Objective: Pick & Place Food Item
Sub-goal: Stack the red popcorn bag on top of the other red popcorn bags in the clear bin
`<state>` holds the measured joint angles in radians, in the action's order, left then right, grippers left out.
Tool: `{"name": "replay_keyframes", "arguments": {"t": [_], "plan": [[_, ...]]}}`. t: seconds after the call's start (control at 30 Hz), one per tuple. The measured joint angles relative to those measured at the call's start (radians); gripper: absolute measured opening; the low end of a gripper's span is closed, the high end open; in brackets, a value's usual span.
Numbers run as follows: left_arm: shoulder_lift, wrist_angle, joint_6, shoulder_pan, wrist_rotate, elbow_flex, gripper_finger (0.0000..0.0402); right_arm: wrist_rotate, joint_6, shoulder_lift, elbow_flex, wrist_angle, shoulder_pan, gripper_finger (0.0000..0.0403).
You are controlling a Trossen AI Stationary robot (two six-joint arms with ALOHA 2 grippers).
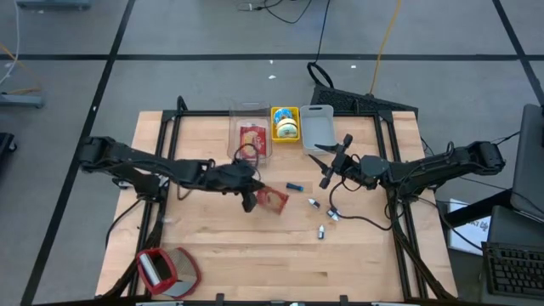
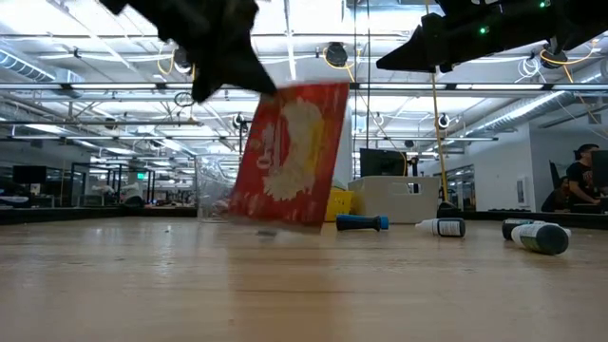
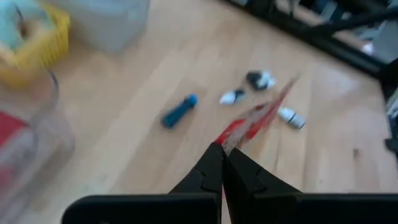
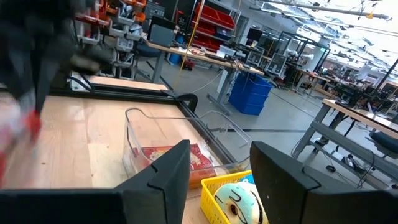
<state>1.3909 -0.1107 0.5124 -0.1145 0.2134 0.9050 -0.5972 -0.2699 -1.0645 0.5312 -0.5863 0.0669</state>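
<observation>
Left gripper [image 1: 250,201] near the middle of the bench [image 1: 212,255], fingers [image 3: 214,168] pinched together on the edge of a red snack packet [image 1: 274,199]. In the low view the packet [image 2: 290,157] hangs tilted, its lower edge at or just above the wood; contact cannot be told. From the left wrist the packet [image 3: 258,115] shows edge-on, running away from the fingertips.

Right gripper [image 1: 325,180] hovers above the bench on the right side, near the far trays. Its fingers [image 4: 161,177] stand apart with nothing between them.

Along the far edge: a clear plastic tub [image 1: 249,136] holding another red packet [image 1: 252,138]; touching it, a yellow basket [image 1: 286,124] with a round item inside; next, a pale grey open box [image 1: 317,127].

Loose on the bench between the two grippers: a small blue marker [image 1: 294,186], and toward the right a scatter of small bottles [image 1: 323,231]. Three bottles lie on their sides in the low view.

Near-left corner: a red and grey container [image 1: 166,270].

A person [image 2: 579,176] is seated in the room beyond, on the low view's far right.
</observation>
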Motion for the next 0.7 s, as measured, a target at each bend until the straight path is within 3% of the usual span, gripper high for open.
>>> {"name": "replay_keyframes", "arguments": {"t": [0.2, 0.4, 0.7], "plan": [[-0.115, -0.051, -0.085, -0.007, 0.080, 0.067, 0.0000, 0.000, 0.000, 0.000, 0.000, 0.007, 0.000, 0.0155], [-0.203, -0.207, -0.208, 0.010, 0.181, 0.189, 0.0000, 0.000, -0.003, 0.000, 0.000, 0.001, 0.000, 0.0155], [-0.234, -0.353, -0.378, 0.152, 0.273, 0.317, 0.0000, 0.000, -0.007, 0.000, 0.000, 0.000, 0.000, 0.0155]]}}
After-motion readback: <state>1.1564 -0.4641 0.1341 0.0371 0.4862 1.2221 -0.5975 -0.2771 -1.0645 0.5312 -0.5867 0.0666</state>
